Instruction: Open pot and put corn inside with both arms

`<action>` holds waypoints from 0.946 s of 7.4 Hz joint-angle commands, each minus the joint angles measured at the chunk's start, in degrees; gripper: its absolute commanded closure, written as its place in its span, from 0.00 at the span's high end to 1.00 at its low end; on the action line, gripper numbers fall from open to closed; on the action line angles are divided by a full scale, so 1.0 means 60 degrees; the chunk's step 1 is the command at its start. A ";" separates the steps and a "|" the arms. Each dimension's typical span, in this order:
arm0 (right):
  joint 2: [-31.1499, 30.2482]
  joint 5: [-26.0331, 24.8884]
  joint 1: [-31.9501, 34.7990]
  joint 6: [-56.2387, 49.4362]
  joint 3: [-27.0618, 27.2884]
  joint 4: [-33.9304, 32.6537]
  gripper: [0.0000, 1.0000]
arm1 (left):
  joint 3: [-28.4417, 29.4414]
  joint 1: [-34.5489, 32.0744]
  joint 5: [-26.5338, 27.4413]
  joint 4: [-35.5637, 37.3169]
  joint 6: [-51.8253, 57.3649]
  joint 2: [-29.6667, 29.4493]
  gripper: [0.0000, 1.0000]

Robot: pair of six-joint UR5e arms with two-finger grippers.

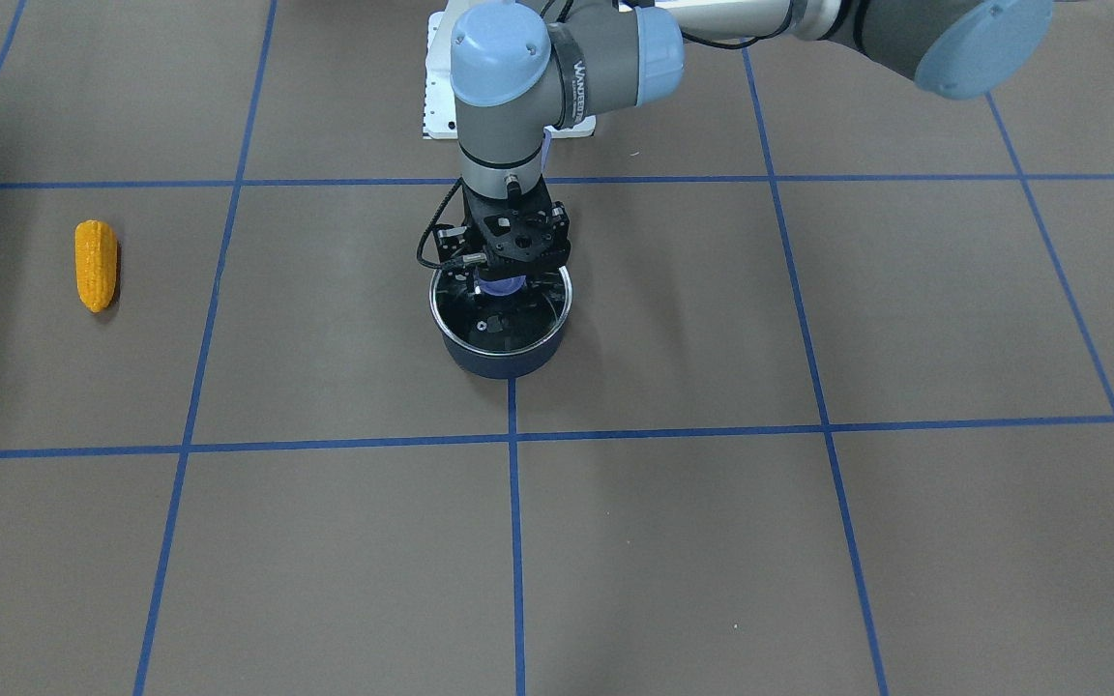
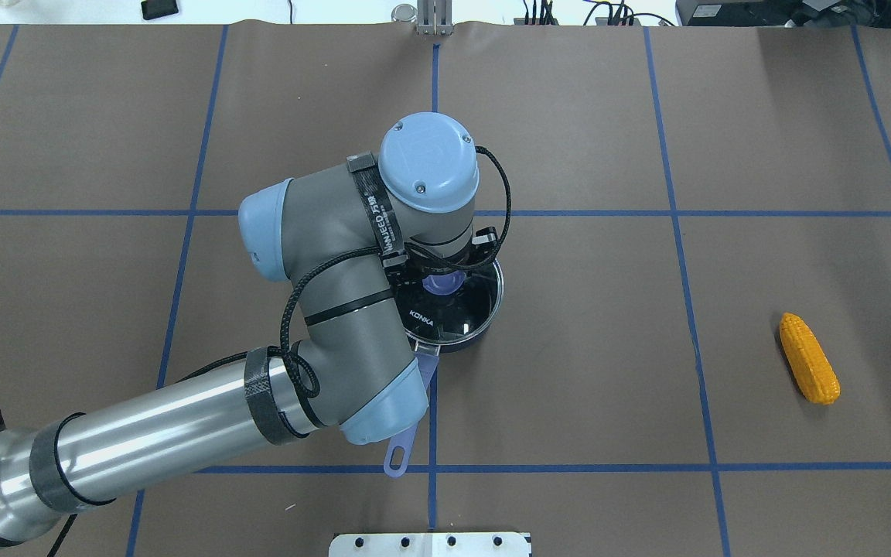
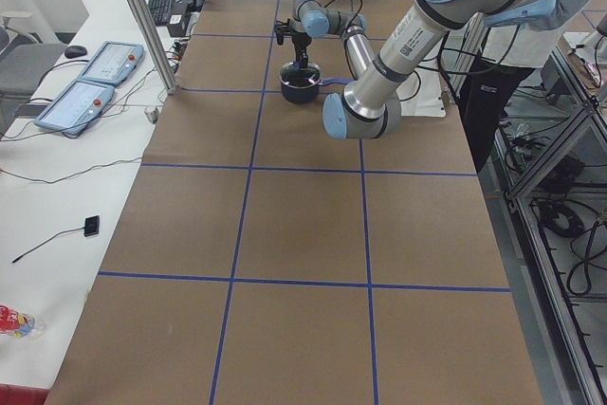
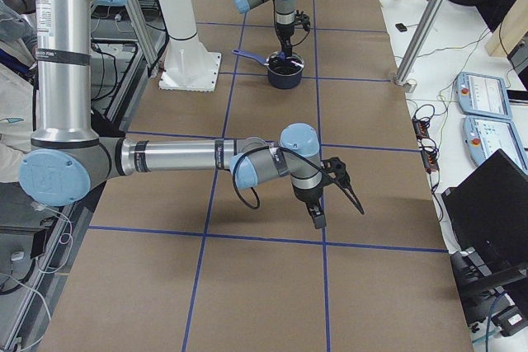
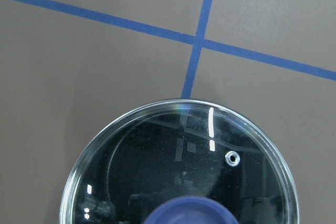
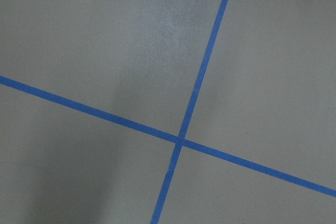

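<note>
The pot [image 1: 504, 360] stands near the table's middle with its glass lid [image 1: 523, 324] on, also in the overhead view [image 2: 492, 309]. Its lavender handle [image 2: 407, 445] points toward the robot. My left gripper [image 1: 505, 280] hangs straight down over the lid, jaws either side of the blue knob [image 1: 501, 286], and looks open. The knob shows at the bottom of the left wrist view [image 5: 189, 211]. The corn [image 1: 96, 264] lies on the table far to my right [image 2: 807, 357]. My right gripper [image 4: 318, 218] hovers low over bare table; I cannot tell whether it is open.
Blue tape lines grid the brown table. The white base plate [image 2: 430, 544] sits at the robot's edge. The left arm's wrist [image 2: 322, 309] overhangs the pot's handle. A metal post [image 4: 425, 22] and control tablets [image 4: 487, 92] stand beyond the far table edge.
</note>
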 commanded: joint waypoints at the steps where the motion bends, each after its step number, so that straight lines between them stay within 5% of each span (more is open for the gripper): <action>1: 0.0044 -0.0005 0.0000 0.0000 -0.0093 0.0000 1.00 | -0.0004 0.0081 0.0026 -0.0013 0.0002 -0.0004 0.73; 2: 0.0045 -0.0005 0.0000 0.0000 -0.0094 0.0000 1.00 | -0.0004 0.0139 0.0128 -0.0013 0.0016 0.0010 0.70; 5: 0.0045 -0.0005 0.0000 0.0000 -0.0094 0.0000 1.00 | -0.0382 0.0154 0.0129 0.0059 0.0075 0.0054 0.08; 7: 0.0045 -0.0005 0.0000 0.0000 -0.0080 0.0000 1.00 | -0.1550 0.0140 0.0100 0.0133 0.0133 0.0738 0.00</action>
